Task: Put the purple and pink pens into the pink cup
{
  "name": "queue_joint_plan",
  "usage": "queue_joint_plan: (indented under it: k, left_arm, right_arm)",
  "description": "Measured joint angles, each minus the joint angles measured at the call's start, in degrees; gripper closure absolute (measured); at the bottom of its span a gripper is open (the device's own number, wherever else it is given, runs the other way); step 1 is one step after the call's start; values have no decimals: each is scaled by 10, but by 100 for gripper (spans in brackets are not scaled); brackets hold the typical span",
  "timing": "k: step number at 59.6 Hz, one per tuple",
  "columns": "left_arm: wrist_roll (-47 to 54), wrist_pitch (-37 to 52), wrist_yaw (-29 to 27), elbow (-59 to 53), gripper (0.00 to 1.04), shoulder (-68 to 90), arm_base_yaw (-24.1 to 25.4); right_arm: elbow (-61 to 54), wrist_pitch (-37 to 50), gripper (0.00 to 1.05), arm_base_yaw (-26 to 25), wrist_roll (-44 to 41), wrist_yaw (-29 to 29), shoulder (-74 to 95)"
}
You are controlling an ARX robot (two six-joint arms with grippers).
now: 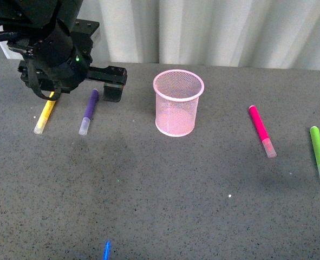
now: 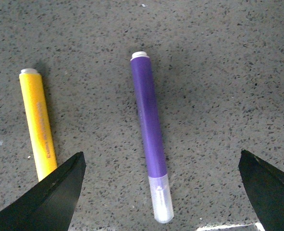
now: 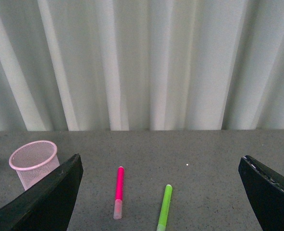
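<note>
The purple pen (image 1: 89, 110) lies flat on the grey table, left of the pink mesh cup (image 1: 177, 103), clear cap toward the front. My left gripper (image 1: 89, 86) hangs above it, open. In the left wrist view the purple pen (image 2: 149, 130) lies between the spread jaws of the left gripper (image 2: 161, 159), untouched. The pink pen (image 1: 259, 125) lies flat, right of the cup. My right gripper (image 3: 161, 161) is open and empty, raised; its view shows the pink pen (image 3: 118, 185) and the cup (image 3: 32, 161) ahead. The right gripper is out of the front view.
A yellow marker (image 1: 46, 115) lies just left of the purple pen, also in the left wrist view (image 2: 38, 125). A green marker (image 1: 319, 151) lies at the far right, beside the pink pen (image 3: 165, 204). A blue object (image 1: 106, 250) shows at the front edge. A curtain hangs behind the table.
</note>
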Motion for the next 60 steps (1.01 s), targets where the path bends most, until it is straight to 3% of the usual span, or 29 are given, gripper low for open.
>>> queue_joint_plan:
  k: [57, 60]
  left_arm:
    - [37, -51, -16, 144, 7, 128, -12]
    - [37, -52, -20, 148, 12, 131, -13]
  right_arm:
    - [0, 0, 7, 0, 0, 0, 0]
    - [0, 0, 7, 0, 0, 0, 0]
